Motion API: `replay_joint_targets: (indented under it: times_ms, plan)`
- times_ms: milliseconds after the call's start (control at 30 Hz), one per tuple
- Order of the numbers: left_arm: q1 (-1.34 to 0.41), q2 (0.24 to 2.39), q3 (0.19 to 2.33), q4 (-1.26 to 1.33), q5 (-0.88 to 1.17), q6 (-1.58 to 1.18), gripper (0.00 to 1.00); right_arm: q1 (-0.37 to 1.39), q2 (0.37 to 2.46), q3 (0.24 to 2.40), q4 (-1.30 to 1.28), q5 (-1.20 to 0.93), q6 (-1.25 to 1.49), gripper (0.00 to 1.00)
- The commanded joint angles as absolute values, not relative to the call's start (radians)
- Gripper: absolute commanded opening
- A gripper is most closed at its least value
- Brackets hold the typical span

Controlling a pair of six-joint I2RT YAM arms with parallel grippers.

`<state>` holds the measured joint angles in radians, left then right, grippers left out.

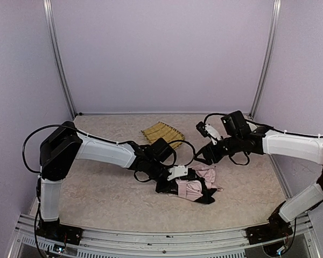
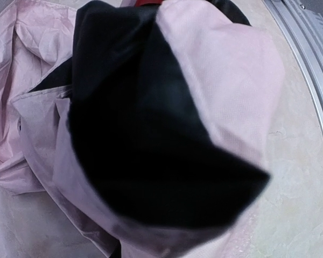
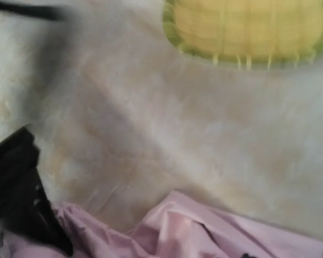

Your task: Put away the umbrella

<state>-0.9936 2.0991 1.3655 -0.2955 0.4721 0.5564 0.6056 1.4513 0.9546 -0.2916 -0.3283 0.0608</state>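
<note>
We found the umbrella [image 1: 196, 188] crumpled on the bench [image 1: 97, 193], left jaws at its nine-o'clock side, right jaws hovering near twelve o'clock. We could not tell whether either was open or closed.

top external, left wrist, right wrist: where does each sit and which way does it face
top external: above and behind the bases, facing down and forward over the table; left arm and right arm show, flanking the umbrella.
left wrist: on the left arm, close over the umbrella; pink and black fabric fills it, no fingers visible.
right wrist: on the right arm, facing down, blurred; woven tray at top, pink fabric at bottom, no fingers clear.
shared: all see the umbrella; top external and right wrist see the woven tray.
</note>
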Motion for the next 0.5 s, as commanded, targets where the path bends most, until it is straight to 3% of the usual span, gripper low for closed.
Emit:
replay_joint_targets:
  times_ms: [0, 300, 467]
  plan:
    - [-0.986, 2.233, 1.302, -0.66, 0.469, 0.534, 0.0, 0.728, 1.278, 0.848, -0.262, -0.171, -0.119, 0.62]
    - [-0.967, 2.246, 1.314, -0.678, 0.514, 0.548, 0.0, 1.026, 1.101, 0.665, -0.19, -0.062, -0.425, 0.67]
    - [-0.961, 2.259, 1.325, -0.696, 0.531, 0.555, 0.0, 1.113, 1.165, 0.635, -0.133, 0.076, -0.501, 0.86]
